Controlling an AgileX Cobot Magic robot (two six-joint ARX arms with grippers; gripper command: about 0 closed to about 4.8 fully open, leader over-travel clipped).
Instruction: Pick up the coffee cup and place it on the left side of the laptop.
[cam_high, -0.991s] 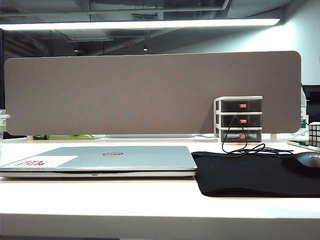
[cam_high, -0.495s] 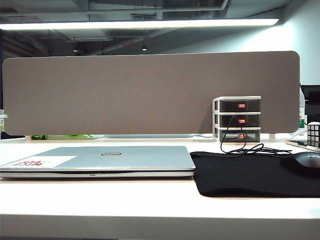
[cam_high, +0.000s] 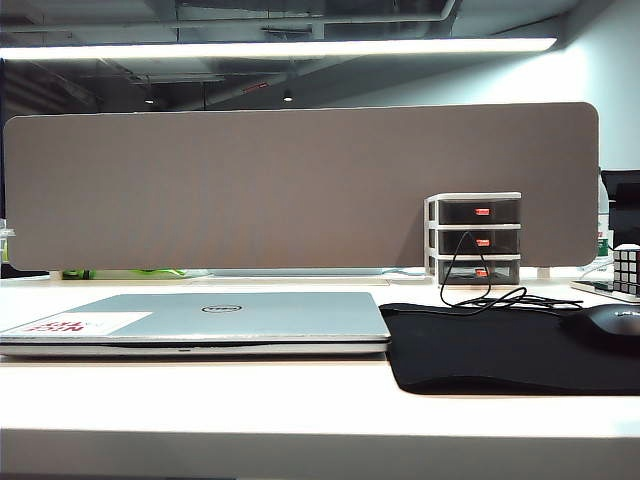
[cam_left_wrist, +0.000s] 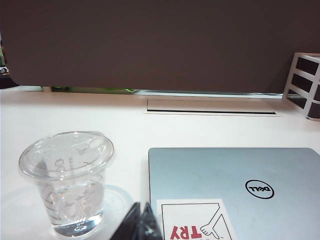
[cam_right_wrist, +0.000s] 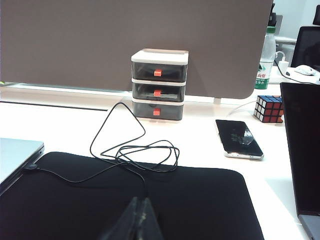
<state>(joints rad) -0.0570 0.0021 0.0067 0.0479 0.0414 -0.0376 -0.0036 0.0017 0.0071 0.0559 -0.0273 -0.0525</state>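
Coffee cup (cam_left_wrist: 67, 182) upright on white worktop (cam_left_wrist: 75, 115), just beside closed laptop (cam_left_wrist: 235, 187), apart from it. Left tool (cam_left_wrist: 141, 222) clenched, empty, raised near cup & laptop corner w/ sticker (cam_left_wrist: 195, 220). Right tool (cam_right_wrist: 137, 220) clenched too, over black mat (cam_right_wrist: 150, 200) by tangled cable (cam_right_wrist: 135, 150).

Laptop (cam_left_wrist: 235, 185) sticker (cam_left_wrist: 196, 221): "TRY" (partly cropped).

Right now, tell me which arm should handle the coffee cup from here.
Left. Its shut hand sits close to the coffee cup, which stands upright beside the laptop, apparently already placed. The right hand, shut too, hangs over the black mouse mat, with no cup in its view.
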